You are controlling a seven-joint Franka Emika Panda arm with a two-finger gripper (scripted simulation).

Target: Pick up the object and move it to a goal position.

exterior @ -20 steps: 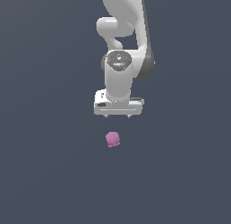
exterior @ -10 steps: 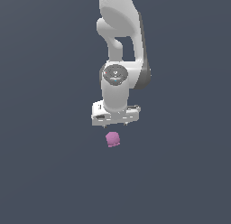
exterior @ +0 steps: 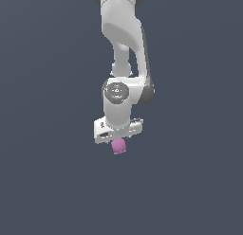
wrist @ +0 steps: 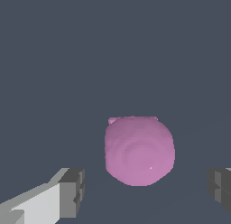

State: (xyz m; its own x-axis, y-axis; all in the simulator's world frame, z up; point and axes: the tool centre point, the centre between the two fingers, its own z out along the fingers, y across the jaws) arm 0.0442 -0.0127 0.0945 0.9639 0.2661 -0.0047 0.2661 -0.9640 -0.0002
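Overall, a flat, uniform slate-grey ground fills both views and carries no markings. Against it, in the exterior view, stands the white Panda arm, entering from the upper edge and descending through a curved link to a rounded wrist housing with a dark circular joint cap facing the camera. Below the wrist sits the white hand block, slightly tilted, with its lower edge sloping down toward the exterior view's left. The gripper points downward from this block; in the exterior view its fingers are largely masked by the hand and the thing beneath it.

The object is a small pink-purple rounded lump, much narrower than the hand block, showing directly under the hand's lower edge, near its middle. From the exterior view alone, contact between hand and lump cannot be judged.

The wrist view resolves the arrangement. The object lies on the grey ground between the two fingertips, matte, roughly spherical with a flattened top edge. One grey pad on a white finger appears on one side and a second grey pad at the opposite frame edge. Clear grey ground separates each pad from the lump, so the jaws stand spread wide and released, touching nothing.
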